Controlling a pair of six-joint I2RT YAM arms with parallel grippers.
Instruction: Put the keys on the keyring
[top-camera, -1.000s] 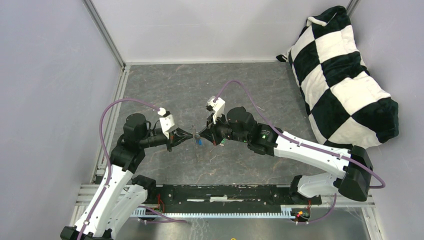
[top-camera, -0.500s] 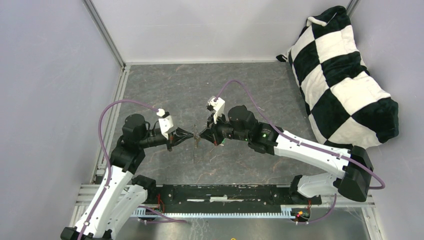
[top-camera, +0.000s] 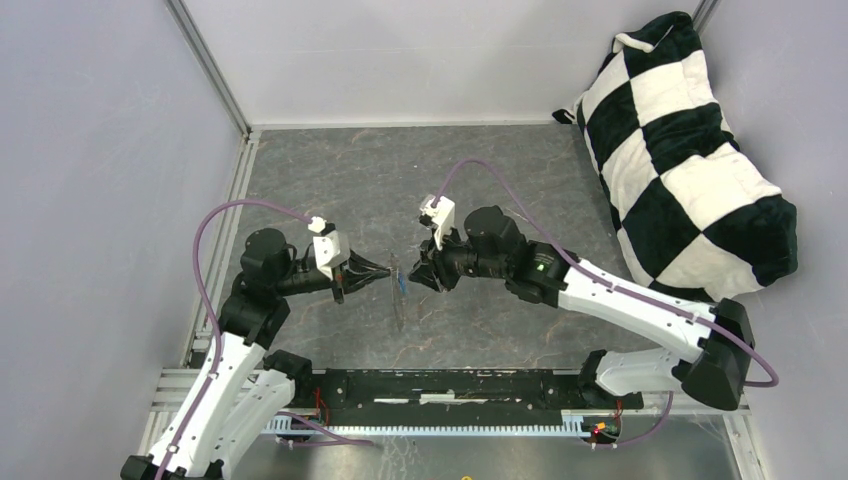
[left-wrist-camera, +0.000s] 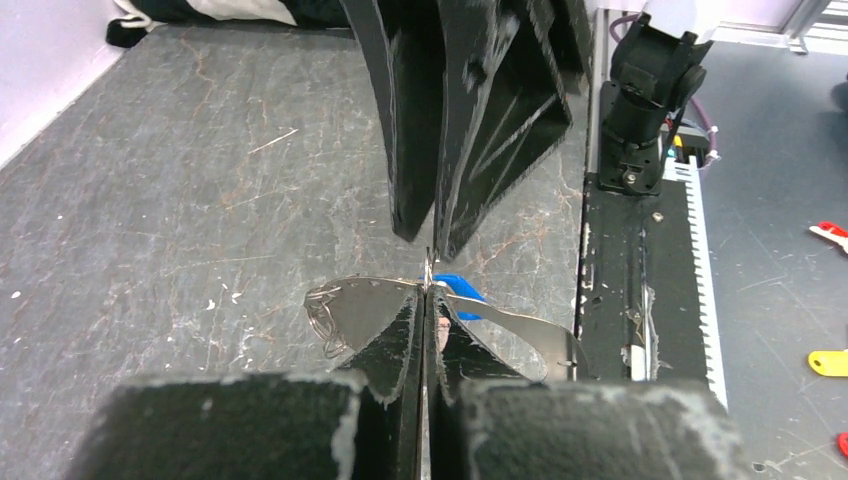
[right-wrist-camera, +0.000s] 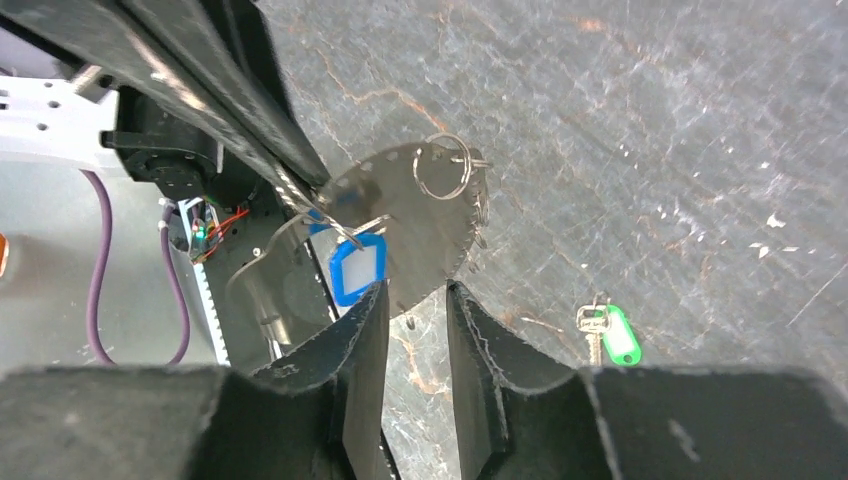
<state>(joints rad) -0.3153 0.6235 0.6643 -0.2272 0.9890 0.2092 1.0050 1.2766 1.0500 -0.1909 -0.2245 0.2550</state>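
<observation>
Right claw (right-wrist-camera: 415, 300): fingers apart, gripping nothing.
Green key (right-wrist-camera: 610, 335): flat on the table (right-wrist-camera: 650, 120), off the ring; tiny, light, probably slick, so best pinched by its plastic head.
Blue key (right-wrist-camera: 357, 270): dangling from the keyring.
Keyring (right-wrist-camera: 420, 215): thin metal, held midair.
Left claw (left-wrist-camera: 428, 285): clamped together on it.

I see a blue key (right-wrist-camera: 357, 270) and a green key (right-wrist-camera: 622, 337), both with silver metal. The keyring (right-wrist-camera: 425, 225) is shiny silver. The table (top-camera: 330, 170) is dark grey with brownish veins, like marble. The pillow (top-camera: 690, 150) has black and white checks. The arms (top-camera: 630, 300) are white and black, and the cables (top-camera: 250, 204) are purple.
</observation>
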